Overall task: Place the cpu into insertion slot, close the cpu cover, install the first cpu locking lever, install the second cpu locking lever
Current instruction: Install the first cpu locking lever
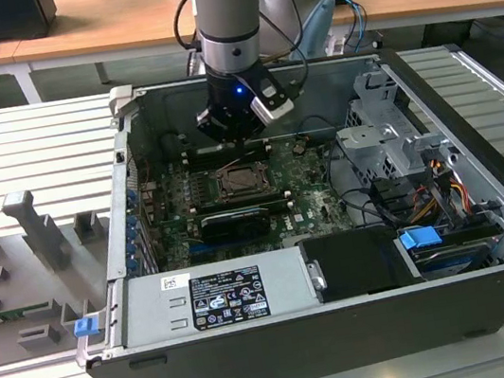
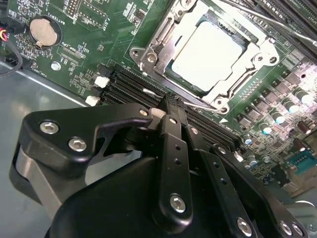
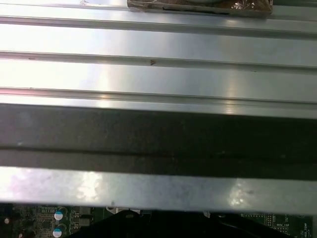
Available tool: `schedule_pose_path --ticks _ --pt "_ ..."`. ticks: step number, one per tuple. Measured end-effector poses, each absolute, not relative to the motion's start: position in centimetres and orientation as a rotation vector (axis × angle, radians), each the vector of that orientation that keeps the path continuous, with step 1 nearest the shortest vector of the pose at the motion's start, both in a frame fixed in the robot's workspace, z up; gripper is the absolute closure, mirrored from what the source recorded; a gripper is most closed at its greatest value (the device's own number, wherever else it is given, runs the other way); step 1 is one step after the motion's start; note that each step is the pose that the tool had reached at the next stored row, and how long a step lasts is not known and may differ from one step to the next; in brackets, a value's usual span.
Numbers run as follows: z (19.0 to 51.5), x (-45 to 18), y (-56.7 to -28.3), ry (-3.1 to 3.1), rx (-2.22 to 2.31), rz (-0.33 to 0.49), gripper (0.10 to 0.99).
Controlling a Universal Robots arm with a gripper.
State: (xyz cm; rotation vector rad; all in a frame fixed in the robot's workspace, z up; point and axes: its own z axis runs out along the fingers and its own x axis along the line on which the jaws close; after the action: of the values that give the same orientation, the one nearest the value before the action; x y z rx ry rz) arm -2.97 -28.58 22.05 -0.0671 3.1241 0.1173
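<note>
Black gripper (image 2: pixel 171 111) fingers look together, holding nothing, I judge, just beside the slot (image 2: pixel 205 54); pale cpu (image 2: pixel 208 52) sits flat under the cover (image 2: pixel 153 47).

Open computer case (image 1: pixel 486 209) lies on a ribbed aluminium bench (image 1: pixel 26 157). My end effector (image 1: pixel 241 133) hangs inside the case over the far part of the green board (image 1: pixel 304 181), just beyond the insertion slot (image 1: pixel 239 182). The slot sits mid-board, its silvery frame around a dark centre. Grey power supply (image 1: pixel 216 295) runs along the near wall; a drive cage (image 1: pixel 384 144) stands at the exterior view's right. Grey fixture blocks (image 1: pixel 33 228) rest on the bench at the exterior view's left.
</note>
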Motion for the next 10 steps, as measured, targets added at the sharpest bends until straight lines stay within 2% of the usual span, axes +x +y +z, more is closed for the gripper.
schedule_pose_path --ticks 10 --pt "21.92 -2.76 -28.57 3.124 -0.067 0.117 0.980"
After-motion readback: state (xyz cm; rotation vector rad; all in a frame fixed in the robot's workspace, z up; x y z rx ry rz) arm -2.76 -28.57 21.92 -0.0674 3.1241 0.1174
